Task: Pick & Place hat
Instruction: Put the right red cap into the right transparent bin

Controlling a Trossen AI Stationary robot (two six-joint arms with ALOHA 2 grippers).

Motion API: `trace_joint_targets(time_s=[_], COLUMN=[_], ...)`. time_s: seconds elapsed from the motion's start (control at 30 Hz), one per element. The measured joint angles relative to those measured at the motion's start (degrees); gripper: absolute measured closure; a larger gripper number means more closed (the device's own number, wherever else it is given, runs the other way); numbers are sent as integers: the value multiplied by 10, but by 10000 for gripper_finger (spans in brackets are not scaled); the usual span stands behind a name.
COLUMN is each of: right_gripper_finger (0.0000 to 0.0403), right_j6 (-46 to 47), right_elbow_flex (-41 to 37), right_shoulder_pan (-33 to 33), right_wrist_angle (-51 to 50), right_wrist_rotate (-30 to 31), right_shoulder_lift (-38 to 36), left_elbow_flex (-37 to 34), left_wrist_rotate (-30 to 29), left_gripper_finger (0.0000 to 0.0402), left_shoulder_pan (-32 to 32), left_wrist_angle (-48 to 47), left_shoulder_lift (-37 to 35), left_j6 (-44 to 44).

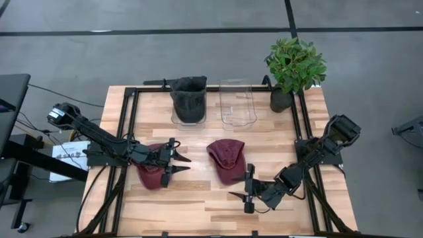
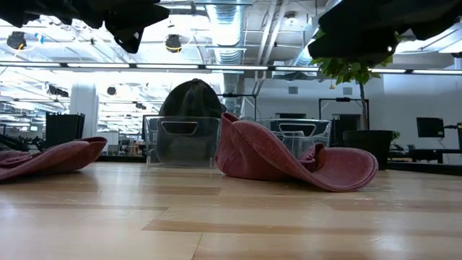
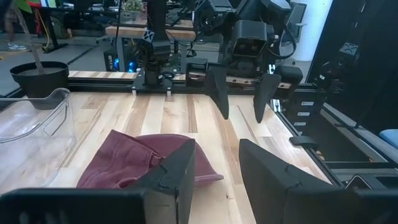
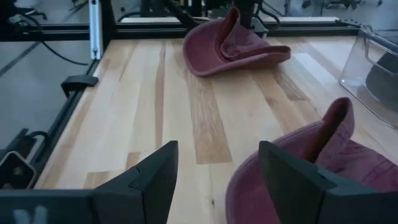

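Two maroon hats lie on the wooden table. One hat [image 1: 227, 158] [image 2: 281, 155] rests mid-table on its crown, its brim curled up. The other hat [image 1: 151, 176] [image 2: 50, 155] lies flat at the left. My left gripper [image 1: 180, 164] [image 3: 217, 180] hovers open above the left hat's right edge and points at the middle hat [image 3: 143, 165]. My right gripper [image 1: 248, 188] [image 4: 217, 180] stands open just off the middle hat's near side [image 4: 311, 168], above the table and touching nothing. A dark hat [image 1: 188, 99] sits in a clear bin.
Two clear bins stand at the far edge: the left one [image 1: 188, 116] holds the dark hat and the right one [image 1: 238, 102] has nothing in it. A potted plant [image 1: 294, 66] stands at the far right corner. Black rails [image 1: 129, 132] run along the table's sides.
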Motion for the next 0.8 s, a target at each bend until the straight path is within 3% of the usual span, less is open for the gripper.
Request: trace_joint_targets(time_s=[0.2, 0.3, 0.5, 0.8], right_gripper_finger=[210, 226, 258, 259], right_j6=[1, 23, 203, 368], right_elbow_flex=[0, 0, 0, 0], right_shoulder_pan=[0, 0, 0, -4], right_wrist_angle=[-9, -70, -285, -397], right_wrist_rotate=[0, 2, 45, 59], right_shoulder_lift=[0, 0, 0, -15], left_elbow_flex=[0, 0, 0, 0], left_wrist_rotate=[0, 0, 0, 0], left_gripper_finger=[280, 280, 280, 280], left_shoulder_pan=[0, 0, 0, 0], left_wrist_angle=[0, 0, 0, 0], left_shoulder_lift=[0, 0, 0, 0], left_j6=[-6, -6, -10, -10])
